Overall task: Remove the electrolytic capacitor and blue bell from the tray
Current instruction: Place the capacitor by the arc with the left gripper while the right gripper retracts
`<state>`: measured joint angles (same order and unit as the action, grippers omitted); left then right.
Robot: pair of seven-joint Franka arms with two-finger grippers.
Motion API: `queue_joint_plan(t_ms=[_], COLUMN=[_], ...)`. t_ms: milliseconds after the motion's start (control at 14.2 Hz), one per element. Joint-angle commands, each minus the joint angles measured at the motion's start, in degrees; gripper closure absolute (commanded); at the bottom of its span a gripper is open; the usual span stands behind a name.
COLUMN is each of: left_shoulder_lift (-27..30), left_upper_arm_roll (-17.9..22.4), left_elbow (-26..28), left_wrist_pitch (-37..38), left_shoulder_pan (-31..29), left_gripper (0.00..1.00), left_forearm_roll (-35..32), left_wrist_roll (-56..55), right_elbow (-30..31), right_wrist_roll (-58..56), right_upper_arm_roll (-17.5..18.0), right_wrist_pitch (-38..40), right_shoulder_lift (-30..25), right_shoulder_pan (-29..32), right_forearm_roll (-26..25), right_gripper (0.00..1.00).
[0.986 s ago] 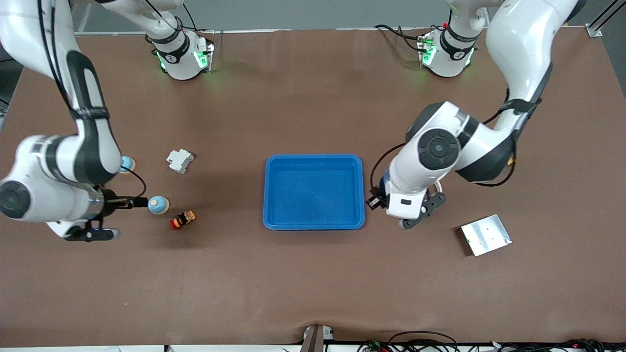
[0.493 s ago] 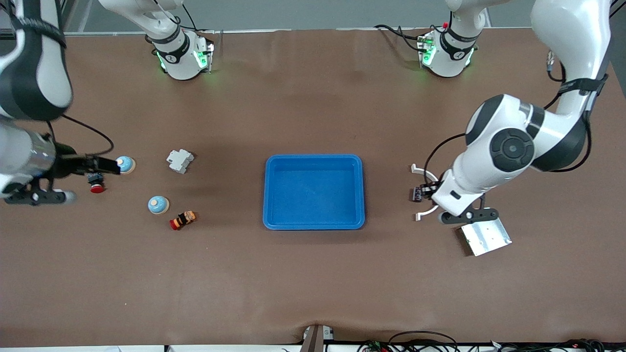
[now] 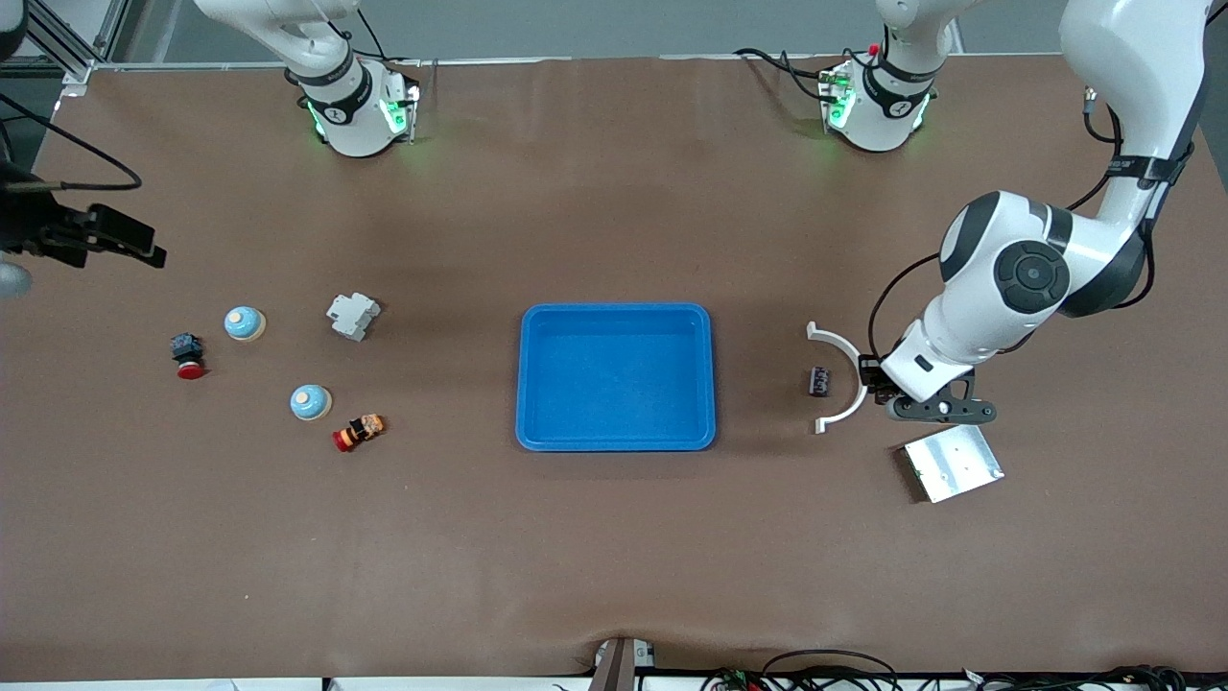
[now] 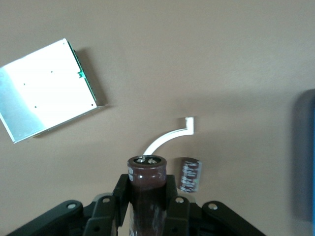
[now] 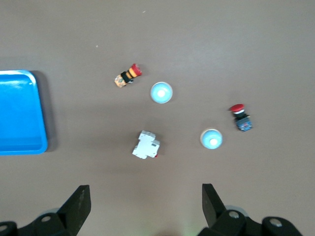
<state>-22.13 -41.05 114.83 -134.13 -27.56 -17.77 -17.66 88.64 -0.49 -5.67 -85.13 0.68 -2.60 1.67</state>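
The table (image 3: 614,537) wears a matt brown, faintly wrinkled cover; the blue tray (image 3: 616,437) looks smooth, glossy plastic; the plate (image 3: 952,462) is bright brushed metal; the held capacitor (image 4: 146,189) has a glossy brown sleeve and metal top.

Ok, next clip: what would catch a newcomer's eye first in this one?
Probably the bright blue tray, sitting empty mid-table. Next, the left gripper, shut on a dark brown capacitor over the table toward the left arm's end, with a second capacitor lying there beside a curved white clip and a metal plate. Toward the right arm's end sit two pale blue bells under the open right gripper.
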Motion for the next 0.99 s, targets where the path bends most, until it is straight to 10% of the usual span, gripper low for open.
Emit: queue_joint_plan(t_ms=[0,916], left_shoulder_lift=[2.6,-7.3], left_upper_arm_roll=[-0.6,2.7], left_elbow=[8.0,11.8], left_wrist_pitch=[-9.2,-18.1], left_shoulder_pan=[-4.2,-9.0], left_gripper=[1.0,1.0], left_forearm_roll=[-1.2,-13.8], left_wrist_roll=[2.3,0.7], right_elbow=[-0.2,-0.3], right_wrist_roll=[0.4,0.0], right_upper_arm_roll=[0.8,0.8], right_wrist_pitch=[0.7,1.7], right_shoulder_lift=[0.2,0.2], right_shoulder_pan=[0.5,0.7], right_forearm_roll=[-2.6,-3.6], right_gripper=[0.0,0.0])
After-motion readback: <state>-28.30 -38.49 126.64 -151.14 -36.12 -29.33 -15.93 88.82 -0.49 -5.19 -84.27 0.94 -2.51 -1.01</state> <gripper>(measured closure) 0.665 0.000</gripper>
